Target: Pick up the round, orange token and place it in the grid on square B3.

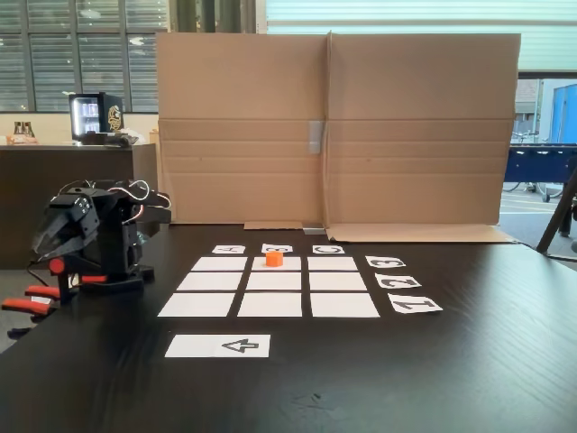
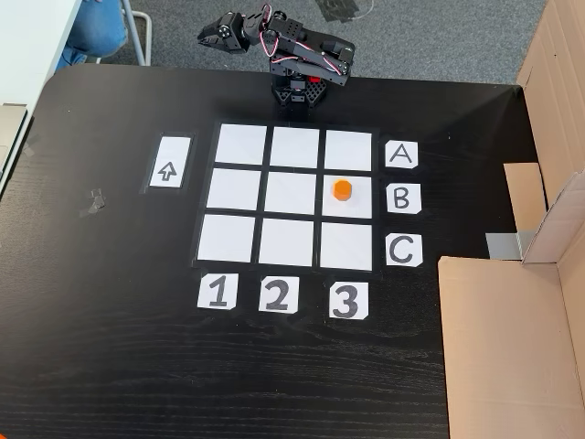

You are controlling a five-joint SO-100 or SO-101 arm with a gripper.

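You see the small orange plastic token (image 2: 342,189) on square B3 (image 2: 347,206), grid (image 2: 291,143) centered on dark wooden table (image 2: 110,347).

Lettered A (image 2: 401,154), B (image 2: 403,198), C (image 2: 403,250) – small white cards; numbered 1 (image 2: 218,293), 2 (image 2: 278,295), 3 (image 2: 346,300); arrow printed on paper strip (image 2: 169,163).

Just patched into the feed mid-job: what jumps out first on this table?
The bright orange token stands out, sitting on a white cell of the grid, in the row beside card B and the column above card 3 in the top-down fixed view. The black arm is folded at the table's edge, its gripper well apart from the token.
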